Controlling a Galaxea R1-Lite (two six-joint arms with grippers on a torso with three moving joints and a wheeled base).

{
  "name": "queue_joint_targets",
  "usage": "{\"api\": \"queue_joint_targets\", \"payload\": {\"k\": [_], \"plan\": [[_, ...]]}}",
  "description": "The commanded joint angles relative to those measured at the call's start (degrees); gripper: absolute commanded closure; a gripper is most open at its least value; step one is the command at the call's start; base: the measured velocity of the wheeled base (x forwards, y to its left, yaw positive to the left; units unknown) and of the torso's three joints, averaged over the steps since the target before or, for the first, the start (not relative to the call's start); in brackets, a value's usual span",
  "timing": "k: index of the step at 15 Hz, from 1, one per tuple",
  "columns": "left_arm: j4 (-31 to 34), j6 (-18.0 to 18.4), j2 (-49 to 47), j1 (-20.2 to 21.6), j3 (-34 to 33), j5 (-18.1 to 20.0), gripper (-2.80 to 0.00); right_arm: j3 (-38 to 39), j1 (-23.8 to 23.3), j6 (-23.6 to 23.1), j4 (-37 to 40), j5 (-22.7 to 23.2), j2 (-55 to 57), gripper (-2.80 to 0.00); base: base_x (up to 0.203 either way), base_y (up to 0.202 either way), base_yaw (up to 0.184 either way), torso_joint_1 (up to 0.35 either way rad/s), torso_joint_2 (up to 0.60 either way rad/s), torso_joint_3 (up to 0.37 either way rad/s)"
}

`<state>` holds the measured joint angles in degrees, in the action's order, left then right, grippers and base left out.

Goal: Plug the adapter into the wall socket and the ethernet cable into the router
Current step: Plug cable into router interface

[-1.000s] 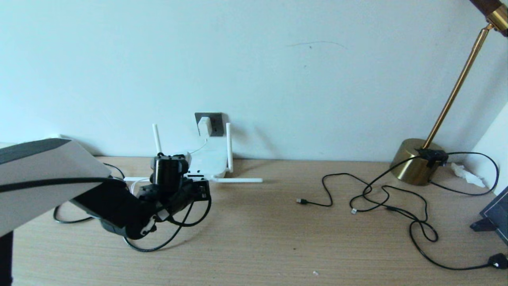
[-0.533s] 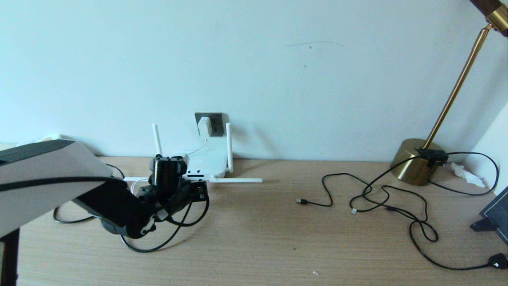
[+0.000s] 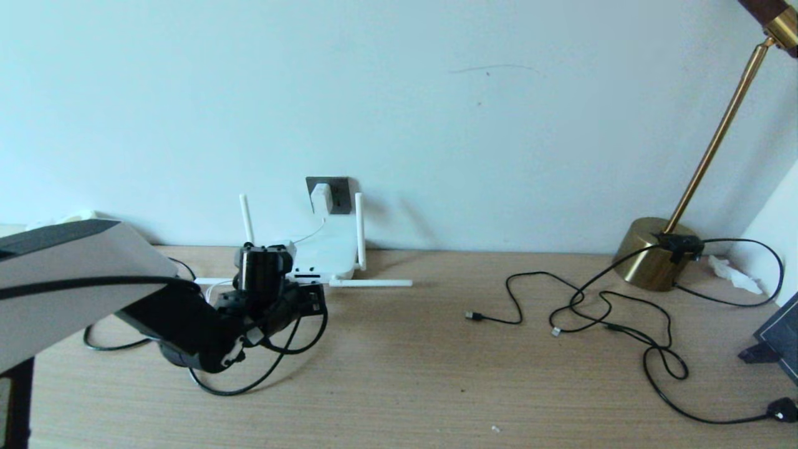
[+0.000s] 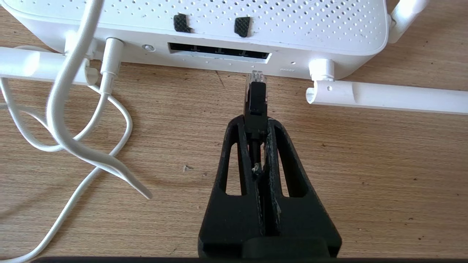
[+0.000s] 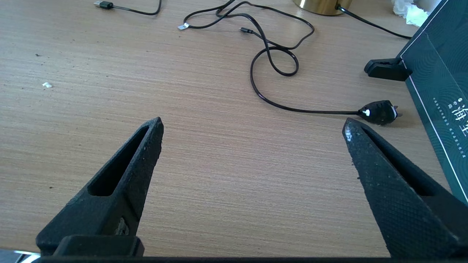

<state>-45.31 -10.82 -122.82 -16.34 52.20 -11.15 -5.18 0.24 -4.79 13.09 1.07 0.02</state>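
The white adapter [image 3: 322, 197] sits plugged in the dark grey wall socket [image 3: 336, 186], its thin white cord running down to the router [image 3: 324, 252]. The router lies flat by the wall, with its dark ports [image 4: 219, 51] facing my left gripper [image 4: 256, 122]. That gripper is shut on the ethernet cable [image 4: 256, 100] just behind its plug. The clear tip [image 4: 257, 76] is a short gap in front of the port row, near its right end. The cable's black slack [image 3: 274, 368] loops on the table under my left arm. My right gripper [image 5: 252, 124] hangs open over bare table, holding nothing.
Thin black USB cables [image 3: 586, 305] tangle on the table's right half. A brass lamp base [image 3: 648, 252] stands at the back right, a dark box [image 5: 438, 84] at the right edge. Router antennas [image 4: 384, 96] lie flat on both sides of the ports, and white cord [image 4: 73, 120] loops nearby.
My left gripper has crept slightly left and down with the ethernet plug. Nothing else has moved.
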Motion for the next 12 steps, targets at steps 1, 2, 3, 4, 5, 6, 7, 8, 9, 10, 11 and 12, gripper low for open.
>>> {"api": "queue_joint_targets", "payload": {"k": [1,2,3,4,5,6,7,8,9,10,11,12], "plan": [[-0.2,-0.1,0.0,0.2,0.0,0.0,0.00,0.0,0.0,0.0,0.1,0.1,0.1,-2.80,0.000,0.000,0.000,0.000,0.00,0.000],[-0.2,-0.1,0.0,0.3,0.0,0.0,0.00,0.0,0.0,0.0,0.1,0.1,0.1,-2.80,0.000,0.000,0.000,0.000,0.00,0.000],[-0.2,-0.1,0.0,0.3,-0.1,0.0,0.00,0.0,0.0,0.0,0.1,0.1,0.1,-2.80,0.000,0.000,0.000,0.000,0.00,0.000],[-0.3,-0.1,0.0,0.3,-0.1,0.0,0.00,0.0,0.0,0.0,0.1,0.1,0.1,-2.80,0.000,0.000,0.000,0.000,0.00,0.000],[-0.3,-0.1,0.0,0.3,-0.1,0.0,0.00,0.0,0.0,0.0,0.1,0.1,0.1,-2.80,0.000,0.000,0.000,0.000,0.00,0.000],[-0.2,0.0,0.0,0.3,0.0,0.0,0.00,0.0,0.0,0.0,0.1,0.1,0.1,-2.80,0.000,0.000,0.000,0.000,0.00,0.000],[-0.2,0.0,0.0,0.3,0.1,0.0,0.00,0.0,0.0,0.0,0.1,0.0,0.1,-2.80,0.000,0.000,0.000,0.000,0.00,0.000],[-0.2,0.0,-0.1,0.3,0.5,0.0,0.00,0.0,0.0,0.0,0.1,0.0,0.1,-2.80,0.000,0.000,0.000,0.000,0.00,0.000],[-0.2,0.1,-0.1,0.3,0.8,0.0,0.00,0.0,0.0,0.0,0.1,0.1,0.1,-2.80,0.000,0.000,0.000,0.000,0.00,0.000],[-0.1,0.1,-0.1,0.3,0.9,0.0,0.00,0.0,0.0,0.0,0.1,0.1,0.1,-2.80,0.000,0.000,0.000,0.000,0.00,0.000],[-0.1,0.1,-0.1,0.3,1.0,0.0,0.00,0.0,0.0,0.0,0.1,0.0,0.1,-2.80,0.000,0.000,0.000,0.000,0.00,0.000],[-0.2,0.1,-0.1,0.3,1.0,0.0,0.00,0.0,0.0,0.0,0.1,0.1,0.1,-2.80,0.000,0.000,0.000,0.000,0.00,0.000]]}}
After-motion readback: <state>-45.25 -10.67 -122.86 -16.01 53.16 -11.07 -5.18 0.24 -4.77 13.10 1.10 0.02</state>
